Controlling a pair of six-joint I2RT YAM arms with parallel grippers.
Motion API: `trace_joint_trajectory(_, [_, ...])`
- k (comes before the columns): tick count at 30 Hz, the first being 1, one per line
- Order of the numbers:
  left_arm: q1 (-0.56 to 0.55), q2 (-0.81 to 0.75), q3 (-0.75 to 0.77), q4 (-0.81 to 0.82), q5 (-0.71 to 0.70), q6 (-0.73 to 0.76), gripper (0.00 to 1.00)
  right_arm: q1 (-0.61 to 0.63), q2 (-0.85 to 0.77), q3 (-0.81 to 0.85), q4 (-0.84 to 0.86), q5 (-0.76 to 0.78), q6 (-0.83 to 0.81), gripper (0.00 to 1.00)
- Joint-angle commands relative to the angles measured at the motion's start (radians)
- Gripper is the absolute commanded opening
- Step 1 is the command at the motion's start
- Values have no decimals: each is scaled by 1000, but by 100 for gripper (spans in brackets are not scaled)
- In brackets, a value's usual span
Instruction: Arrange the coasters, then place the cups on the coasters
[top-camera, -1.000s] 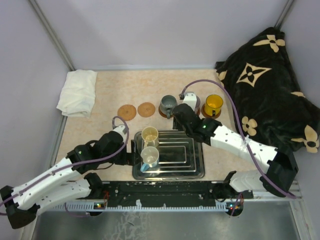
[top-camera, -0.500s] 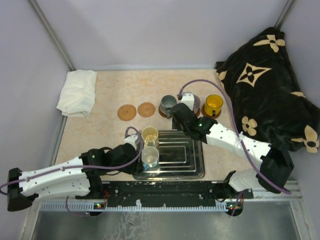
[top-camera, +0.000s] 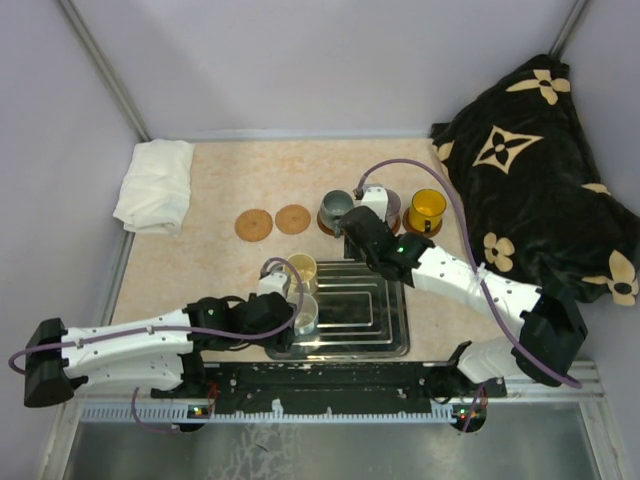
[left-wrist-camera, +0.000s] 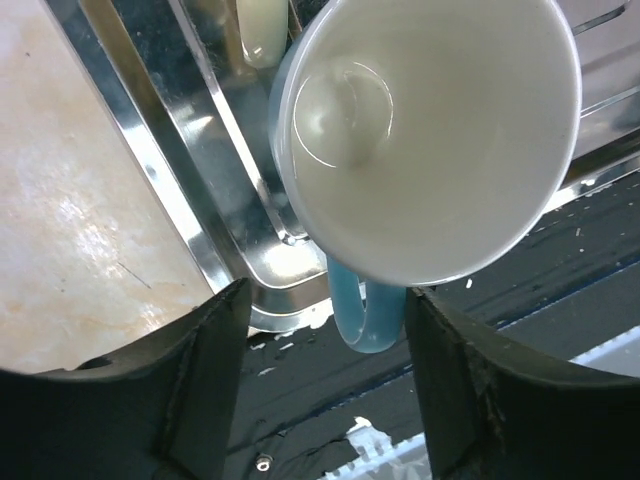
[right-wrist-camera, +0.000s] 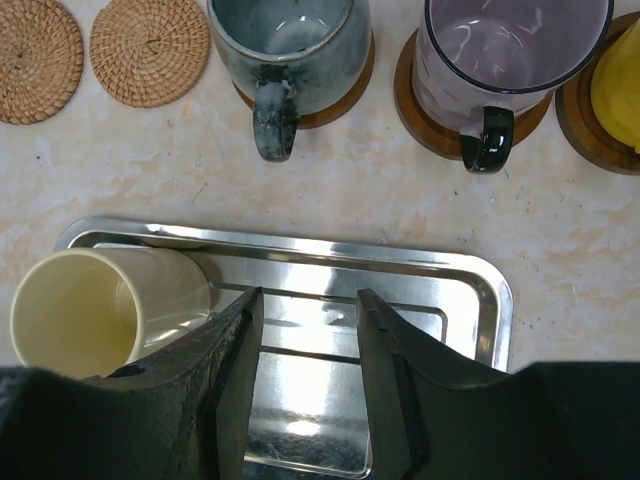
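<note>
A white cup (left-wrist-camera: 430, 130) with a blue outside stands at the near left of the metal tray (top-camera: 370, 330). My left gripper (left-wrist-camera: 328, 340) is open, and the cup's blue handle (left-wrist-camera: 365, 320) hangs between its fingers, close to the right one. A cream cup (right-wrist-camera: 90, 310) stands behind it on the tray. The grey cup (right-wrist-camera: 285, 40), the purple cup (right-wrist-camera: 510, 50) and the yellow cup (top-camera: 427, 208) each sit on a dark coaster. Two light woven coasters (right-wrist-camera: 35, 45) (right-wrist-camera: 150, 50) lie bare to their left. My right gripper (right-wrist-camera: 308, 310) hovers open over the tray, holding nothing.
A folded white cloth (top-camera: 155, 185) lies at the far left of the table. A black flowered blanket (top-camera: 540, 160) fills the far right corner. The black base rail (top-camera: 330, 385) runs just in front of the tray.
My left arm has swung right from beside the tray to the white cup, and its jaws now stand narrower around the handle. The right arm has hardly moved.
</note>
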Motion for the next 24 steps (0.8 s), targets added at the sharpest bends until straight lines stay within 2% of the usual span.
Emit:
trace_joint_trajectory(1, [-10, 15, 26, 27, -40, 15, 63, -15, -15, 13, 32, 14, -4, 43])
trace_joint_trajectory(3, [-10, 18, 26, 28, -47, 17, 60, -14, -15, 11, 33, 13, -4, 43])
trace_joint_trajectory(16, [-11, 52, 31, 60, -47, 42, 62, -14, -18, 2, 43, 6, -3, 43])
trace_joint_trajectory(19, [-10, 61, 31, 67, -37, 49, 49, -14, -18, 1, 42, 7, -2, 43])
trace_joint_trajectory(22, [-10, 65, 29, 71, -35, 46, 28, -14, -18, -2, 44, 5, -3, 43])
trace_joint_trajectory(24, [-11, 65, 25, 77, -30, 43, 25, -15, -18, -4, 43, 1, 0, 43])
